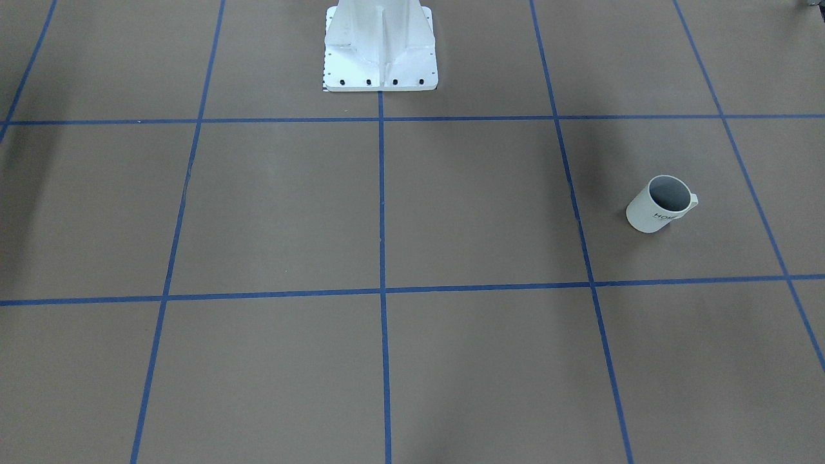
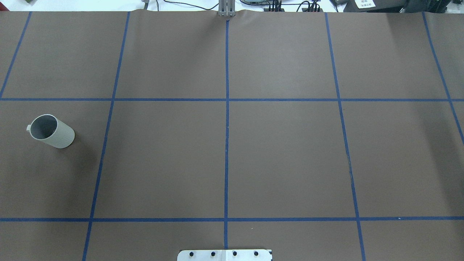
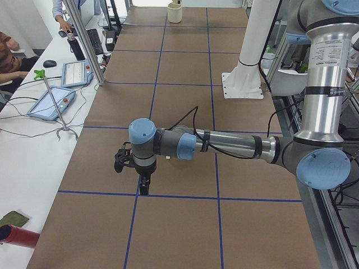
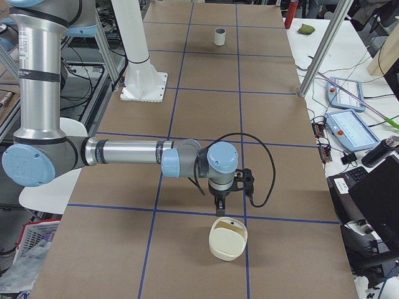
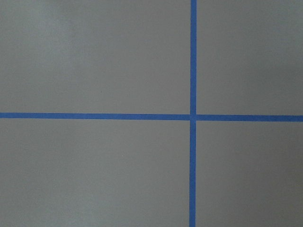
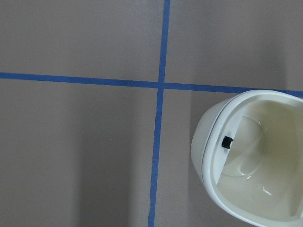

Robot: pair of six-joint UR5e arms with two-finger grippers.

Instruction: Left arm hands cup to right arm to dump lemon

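The cup (image 1: pixel 660 205) is an off-white mug with black lettering and a grey inside. It stands upright on the brown table. It is at the left of the overhead view (image 2: pixel 50 131) and far away in the exterior right view (image 4: pixel 219 36). No lemon shows in any view. The left gripper (image 3: pixel 144 188) points down over a blue tape crossing, and its arm hides the cup in the exterior left view. The right gripper (image 4: pixel 219 208) hangs over another crossing at the table's other end. I cannot tell whether either is open or shut. Neither wrist view shows fingers.
A cream tub (image 4: pixel 227 238) sits just beyond the right gripper and shows in the right wrist view (image 6: pixel 251 156). The white pedestal base (image 1: pixel 380 58) stands at the robot's side of the table. Tablets (image 3: pixel 53 101) and cables lie on the operators' desk.
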